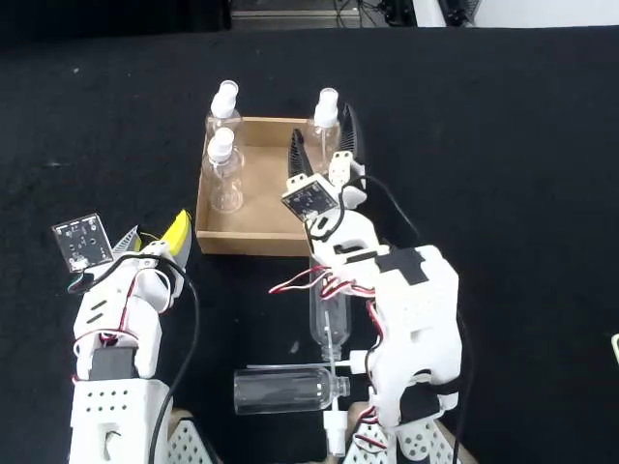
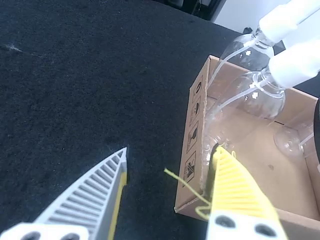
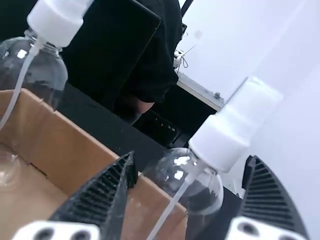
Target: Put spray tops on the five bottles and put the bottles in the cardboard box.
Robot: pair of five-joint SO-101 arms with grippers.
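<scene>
Black cloth covers the bench (image 1: 503, 145). Nearest to us, on the near side of the cardboard box (image 1: 259, 215), we see two clear bottles lying on their sides without tops. The crosswise bottle (image 1: 285, 390) lies between the two arm bases, with a loose spray top (image 1: 336, 433) near its neck. The lengthwise bottle (image 1: 330, 319) lies closer to the box, partly under the right arm (image 1: 416, 309), with its neck pointing away from the box.

Farther on, the left arm (image 1: 121, 309) sits off the box's near left corner. Its jaws, one grey and one yellow, stand wide apart with nothing between them, and the yellow one is just beside that corner.

In the box we count three upright bottles, each fitted with a white spray top. The near-left bottle (image 1: 223, 174) stands by the left wall, and the far-left bottle (image 1: 223, 111) stands at the far left corner. The far-right bottle (image 1: 327, 104) stands at the far right corner. The right arm's black jaws are spread on either side of it and are not clamped. We cannot tell whether either jaw touches it.
</scene>
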